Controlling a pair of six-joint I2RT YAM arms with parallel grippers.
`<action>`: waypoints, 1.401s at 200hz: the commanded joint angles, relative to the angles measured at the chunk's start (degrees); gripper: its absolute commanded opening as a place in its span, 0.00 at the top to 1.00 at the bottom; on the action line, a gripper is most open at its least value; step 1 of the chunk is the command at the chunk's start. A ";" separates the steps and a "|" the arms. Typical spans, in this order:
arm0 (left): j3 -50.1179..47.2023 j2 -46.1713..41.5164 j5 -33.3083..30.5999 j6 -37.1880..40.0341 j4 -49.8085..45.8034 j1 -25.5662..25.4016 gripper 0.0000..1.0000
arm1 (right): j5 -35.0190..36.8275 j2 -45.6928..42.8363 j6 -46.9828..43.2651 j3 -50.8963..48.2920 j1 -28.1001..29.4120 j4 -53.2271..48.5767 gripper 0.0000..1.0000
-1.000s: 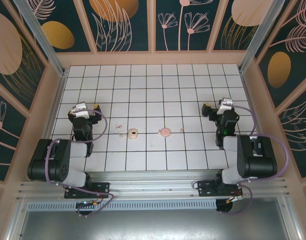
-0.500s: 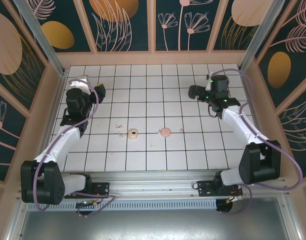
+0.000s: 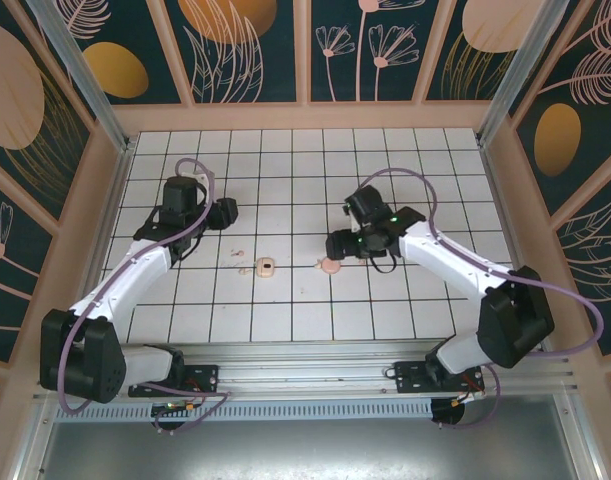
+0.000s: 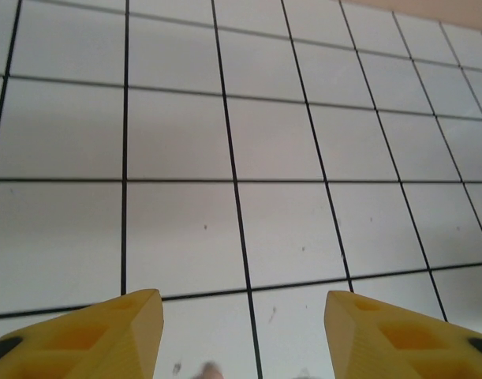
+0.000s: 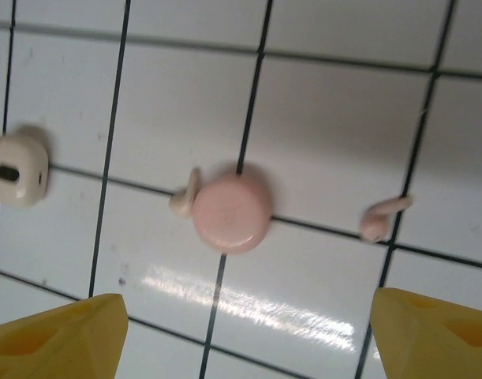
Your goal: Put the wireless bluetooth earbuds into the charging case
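Bench note, watching from beside the rig. The tiled table (image 3: 315, 170) has every task piece lying loose near its middle. The left arm (image 3: 135, 270) stretches toward the left-centre, and the right arm (image 3: 450, 262) reaches in from the right to the middle.

The left gripper (image 4: 242, 298) has its yellow fingers partly open with nothing between them, and mostly bare tiles beneath. The right gripper (image 5: 247, 300) is spread wider and likewise empty, hanging above the pink round case.

The other charging case (image 5: 18, 170) (cream, dark centre facing up) sits to the left of that pink case, near it but not touching.

The first earbud (image 5: 183, 197) rests against the pink case's left edge. The second earbud (image 5: 382, 217) lies just to the right of it, apart. Both are on the table, not in the case.

Judgement: neither bud is seated and nothing is grasped, so this is only the approach. Both pick-ups and both insertions remain. I cannot tell how the dark opening divides.
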 commanded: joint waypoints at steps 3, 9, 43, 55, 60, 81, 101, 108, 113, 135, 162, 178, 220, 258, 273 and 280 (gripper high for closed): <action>-0.73 -0.06 -0.87 -1.57 -3.10 -0.14 0.43 | 2.19 4.67 1.19 -0.20 2.67 -3.49 0.20; -0.71 0.02 -0.92 -1.48 -3.12 -0.17 0.43 | 2.55 5.98 0.86 0.31 3.24 -3.73 0.20; -0.01 0.56 -0.90 -1.32 -3.69 -0.14 0.43 | 4.68 12.16 -1.23 2.27 5.01 -3.57 0.26; 0.25 0.70 -1.17 -1.30 -3.87 -0.17 0.42 | 4.74 13.59 -1.68 2.79 5.04 -3.19 0.26; 0.34 0.68 -1.25 -1.35 -3.82 -0.17 0.42 | 4.72 14.09 -1.75 2.94 5.04 -2.94 0.26; 0.43 0.73 -1.51 -1.27 -3.91 -0.14 0.42 | 4.44 15.69 -1.63 3.44 5.04 -1.67 0.26; 0.68 0.73 -1.53 -1.31 -3.91 -0.17 0.42 | 4.25 16.79 -1.49 3.77 4.94 -0.07 0.28; 0.68 0.71 -1.35 -1.36 -3.91 -0.13 0.42 | 3.92 17.33 -1.66 4.15 4.93 0.15 0.28; 0.69 0.68 -1.34 -1.26 -3.91 -0.15 0.42 | 3.72 17.70 -1.72 4.44 4.95 0.29 0.28; 0.83 0.64 -1.14 -0.81 -4.04 -0.16 0.42 | 3.78 19.07 -2.07 5.58 4.96 0.42 0.28; 1.05 0.97 -1.10 -0.31 -4.41 -0.15 0.42 | 4.18 20.20 -2.32 6.46 4.95 0.73 0.29; 1.05 1.09 -0.90 -0.19 -4.44 -0.13 0.42 | 4.65 20.84 -2.24 6.76 4.95 0.80 0.31; 1.31 1.58 0.07 -0.09 -4.09 -0.15 0.43 | 4.74 21.87 -2.15 6.86 4.95 1.31 0.35; 1.14 1.30 0.38 0.22 -4.20 -0.18 0.43 | 4.73 22.68 -1.96 6.69 4.98 1.95 0.37; 0.90 1.25 0.53 0.29 -4.18 -0.18 0.44 | 5.29 22.76 -1.84 6.43 4.86 2.79 0.39; 0.91 1.13 0.69 0.35 -4.27 -0.20 0.44 | 5.24 22.82 -1.78 6.13 4.78 3.42 0.40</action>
